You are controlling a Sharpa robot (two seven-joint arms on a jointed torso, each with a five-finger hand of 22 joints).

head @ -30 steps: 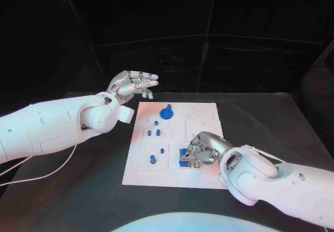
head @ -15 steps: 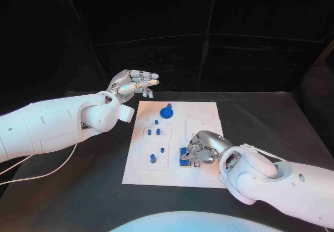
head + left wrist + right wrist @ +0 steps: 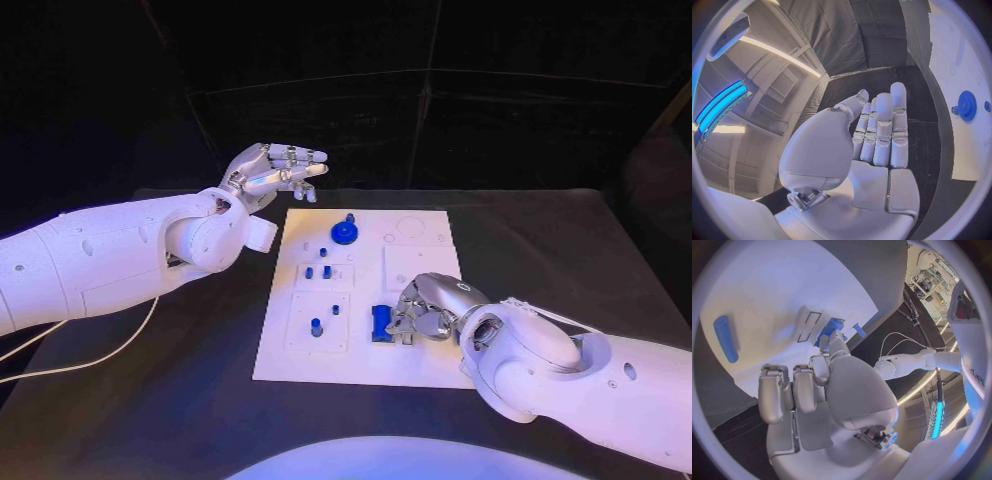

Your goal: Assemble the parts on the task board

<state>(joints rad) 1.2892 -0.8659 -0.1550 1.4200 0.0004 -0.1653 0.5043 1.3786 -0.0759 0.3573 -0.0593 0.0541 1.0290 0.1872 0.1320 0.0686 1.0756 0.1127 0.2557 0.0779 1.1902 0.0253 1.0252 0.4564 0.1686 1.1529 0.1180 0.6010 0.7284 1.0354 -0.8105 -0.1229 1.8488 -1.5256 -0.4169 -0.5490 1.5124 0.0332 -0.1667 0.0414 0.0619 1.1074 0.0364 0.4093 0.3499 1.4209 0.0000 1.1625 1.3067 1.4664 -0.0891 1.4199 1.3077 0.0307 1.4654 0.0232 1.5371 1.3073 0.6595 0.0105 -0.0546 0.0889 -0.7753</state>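
The white task board (image 3: pixel 418 375) lies in the middle of the black table. A blue gear (image 3: pixel 343 232) stands near its far edge, also seen as the blue gear (image 3: pixel 966 105). Small blue pegs (image 3: pixel 319 271) and another pair (image 3: pixel 317 325) sit in the left-hand plates. My right hand (image 3: pixel 430 308) is low over the board's near right part and has let go of a blue block (image 3: pixel 381 322), its fingertips just at the block's right edge; the blue block (image 3: pixel 830 329) is beside a rectangular slot (image 3: pixel 808 325). My left hand (image 3: pixel 274 170) hangs raised beyond the board's far left corner, fingers straight, holding nothing.
An elongated blue part (image 3: pixel 724 337) lies flat on the board (image 3: pixel 761 280), away from my right hand (image 3: pixel 829 385). A white cable (image 3: pixel 87 360) trails on the table at the left. Bare black table surrounds the board on all sides.
My right hand has shifted slightly and the blue block, now out of its fingers, still lies in its place on the board. The left hand has hardly moved.
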